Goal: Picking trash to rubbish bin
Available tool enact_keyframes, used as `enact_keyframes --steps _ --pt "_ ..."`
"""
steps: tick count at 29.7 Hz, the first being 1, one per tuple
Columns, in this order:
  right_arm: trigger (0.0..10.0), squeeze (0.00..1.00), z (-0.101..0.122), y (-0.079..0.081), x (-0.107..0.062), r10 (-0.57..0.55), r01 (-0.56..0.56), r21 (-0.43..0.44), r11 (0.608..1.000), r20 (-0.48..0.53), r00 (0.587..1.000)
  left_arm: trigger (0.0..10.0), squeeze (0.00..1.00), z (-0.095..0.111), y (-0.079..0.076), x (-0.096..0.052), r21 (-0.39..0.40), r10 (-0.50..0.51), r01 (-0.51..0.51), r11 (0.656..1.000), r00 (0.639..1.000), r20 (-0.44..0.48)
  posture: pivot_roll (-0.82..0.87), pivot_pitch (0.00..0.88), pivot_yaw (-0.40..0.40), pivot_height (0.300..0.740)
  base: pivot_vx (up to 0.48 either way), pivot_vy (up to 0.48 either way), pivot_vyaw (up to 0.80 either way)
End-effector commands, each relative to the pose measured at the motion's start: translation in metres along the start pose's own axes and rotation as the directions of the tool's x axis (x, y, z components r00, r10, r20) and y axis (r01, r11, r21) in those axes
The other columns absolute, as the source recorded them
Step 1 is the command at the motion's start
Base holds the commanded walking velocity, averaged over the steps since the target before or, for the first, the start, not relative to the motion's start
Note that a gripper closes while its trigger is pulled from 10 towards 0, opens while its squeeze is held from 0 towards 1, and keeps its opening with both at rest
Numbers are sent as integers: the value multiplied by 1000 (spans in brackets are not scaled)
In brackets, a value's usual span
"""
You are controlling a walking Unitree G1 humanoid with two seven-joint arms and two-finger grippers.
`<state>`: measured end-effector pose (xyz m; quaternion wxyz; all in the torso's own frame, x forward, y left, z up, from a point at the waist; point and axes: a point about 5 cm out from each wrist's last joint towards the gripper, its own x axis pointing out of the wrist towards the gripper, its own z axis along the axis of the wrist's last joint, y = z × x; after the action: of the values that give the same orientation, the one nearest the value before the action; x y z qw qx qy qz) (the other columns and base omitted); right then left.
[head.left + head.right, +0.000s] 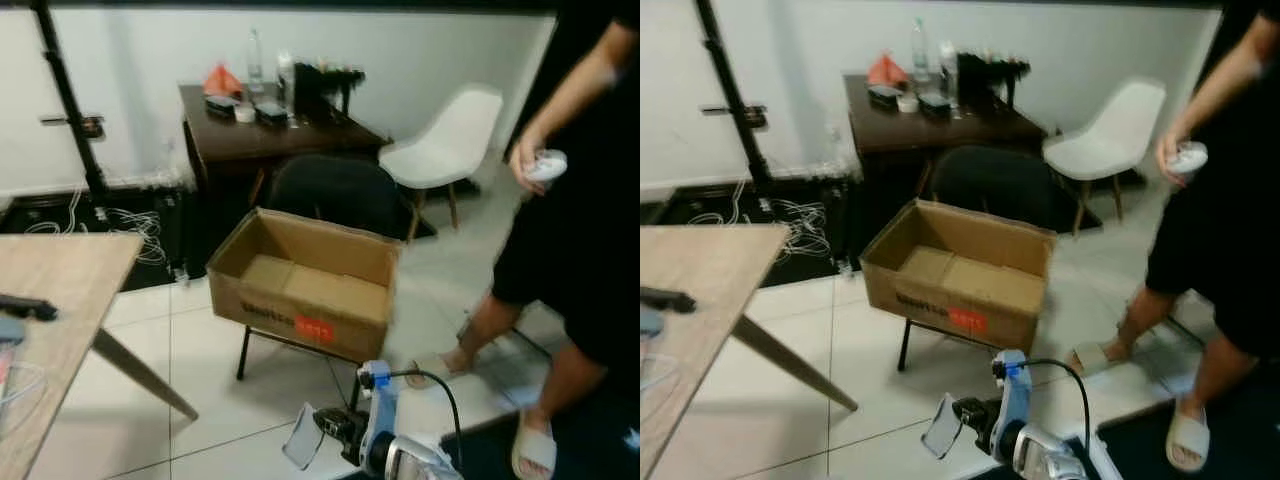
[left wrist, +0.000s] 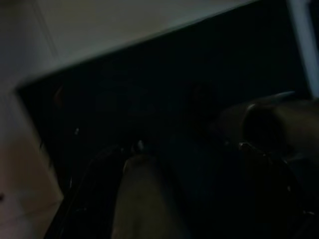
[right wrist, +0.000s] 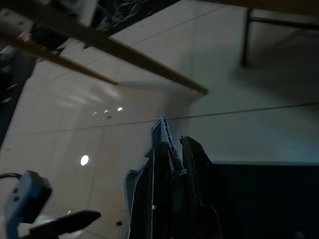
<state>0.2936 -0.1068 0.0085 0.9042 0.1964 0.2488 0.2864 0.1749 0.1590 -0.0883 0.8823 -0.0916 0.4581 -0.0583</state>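
- Right gripper (image 3: 172, 164) fingers are seen pressed together on a thin blue-grey scrap (image 3: 163, 130), which is pinched edge-on between them in the right wrist view; from the head camera the same scrap (image 1: 302, 436) is seen as a pale flat piece held low at the end of the right arm, above the tiled floor (image 1: 220, 390).
- An open cardboard box (image 1: 305, 275) is seen ahead, resting on a dark frame in front of a black chair (image 1: 335, 190); it is judged to serve as the rubbish bin, and its inside looks bare.
- The step in hand is judged to be the carry: the scrap is held well short of the box and lower than its rim.
- The pinch should be kept firm, since only a narrow edge of the scrap is gripped and a light sheet could slip or flutter.
- The arm should be raised above the near wall of the box before being moved forward, so the wall is not struck.
- Release should be made only once the scrap is over the opening.
- A wooden table (image 1: 60, 300) to the left and a person (image 1: 570, 240) standing to the right should be given room.
- Left gripper fingers cannot be told apart or together in the dark left wrist view.
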Motion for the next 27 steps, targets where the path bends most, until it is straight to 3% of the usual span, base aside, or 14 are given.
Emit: enact_keyframes --steps 1,13,27 --pt "10000 0 5 -2 -1 -15 15 -2 1000 37 999 10000 0 -6 -4 0 -3 -11 11 1000 1000 -21 -108 96 11 740 0 0 -750" --pt "10000 0 38 -2 2 -9 7 8 1000 198 980 10000 0 -2 -8 1 -18 -56 56 998 998 -2 -119 94 16 740 20 0 -122" --pt "10000 0 43 -2 2 -10 13 -14 1000 211 978 10000 0 -2 -9 1 -21 -67 67 998 998 -1 -122 93 15 740 299 0 0"
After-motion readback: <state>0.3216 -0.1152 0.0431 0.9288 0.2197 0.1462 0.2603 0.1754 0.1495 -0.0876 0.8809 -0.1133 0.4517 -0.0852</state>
